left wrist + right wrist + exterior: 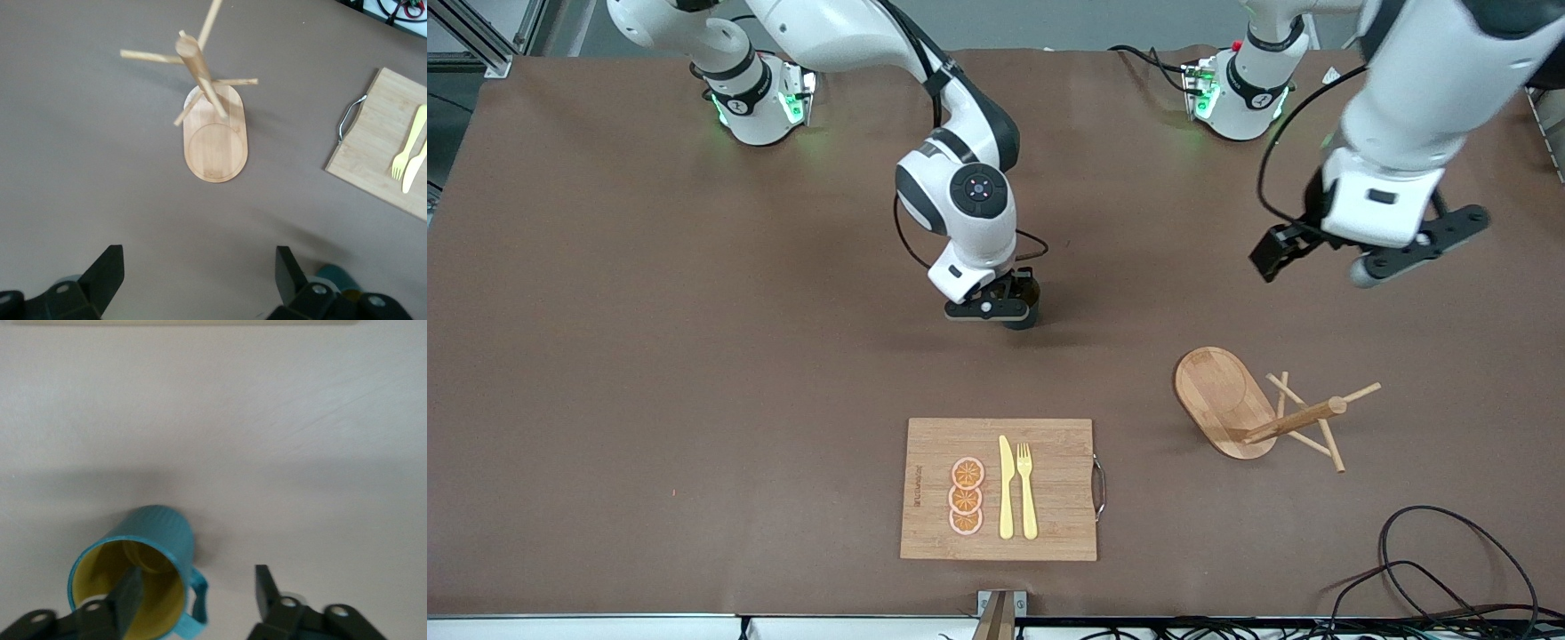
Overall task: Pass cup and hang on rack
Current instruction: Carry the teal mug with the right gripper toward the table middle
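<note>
Standing upright on the brown tabletop (pixel 694 356) near its middle: the cup (pixel 143 570), dark teal with a yellowish interior and a small side handle. The right pincer (pixel 199 595) is low over it, fingers apart, one finger (pixel 128 595) inside the rim and the other outside by the handle; no clamp on the wall is visible.

Rack (pixel 1249 409): light wooden mug tree, oval base, central post, thin pegs, toward the left arm's end of the tabletop, well apart from the cup.

Left pincer (pixel 200 277): up in the air over bare tabletop near the rack, fingers wide apart, holding nothing.

Cutting board (pixel 1000 489): bamboo, metal handle, nearer the front camera than the cup; carries three orange slices (pixel 966 496), a yellow knife (pixel 1006 487) and a yellow fork (pixel 1027 489).
</note>
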{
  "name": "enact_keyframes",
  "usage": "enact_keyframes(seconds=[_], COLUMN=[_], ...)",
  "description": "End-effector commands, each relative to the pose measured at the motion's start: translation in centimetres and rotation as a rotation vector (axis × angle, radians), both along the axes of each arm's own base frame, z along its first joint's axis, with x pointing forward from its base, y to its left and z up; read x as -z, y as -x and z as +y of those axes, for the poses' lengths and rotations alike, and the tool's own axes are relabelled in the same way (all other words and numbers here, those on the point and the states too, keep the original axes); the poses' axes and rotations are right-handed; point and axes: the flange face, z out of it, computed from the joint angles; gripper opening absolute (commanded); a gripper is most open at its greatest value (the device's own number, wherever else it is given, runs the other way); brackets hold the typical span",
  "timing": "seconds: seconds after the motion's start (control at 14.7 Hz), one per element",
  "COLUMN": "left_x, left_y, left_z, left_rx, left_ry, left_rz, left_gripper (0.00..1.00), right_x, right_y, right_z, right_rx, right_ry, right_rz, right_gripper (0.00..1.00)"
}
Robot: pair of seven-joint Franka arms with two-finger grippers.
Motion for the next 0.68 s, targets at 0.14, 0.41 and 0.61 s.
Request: enact_keyframes(seconds=[0.14,0.41,0.61], left_x=[3.1,6.5,10.5], left_y=[1.0,3.5,7.1], left_z=[-8.3,-16.1,-23.5], left_rx=[-0.102,-0.139,-0.169], left_ry=[-0.03,-0.09,-0.141], left_rz=[-0.04,-0.091,-0.159], left_gripper=[1.0,1.0,1.0], right_x=[-9.3,-15.1,-17.5], right_y=[-5.8,-9.5,-10.6], right_z=[-12.4,-26.3,-35.7], right_rx=[-0.009,-0.039,-0.089], right_ry=[0.012,0.009,0.037], right_rz=[0.074,0.128,0.136], right_gripper=[1.0,1.0,1.0])
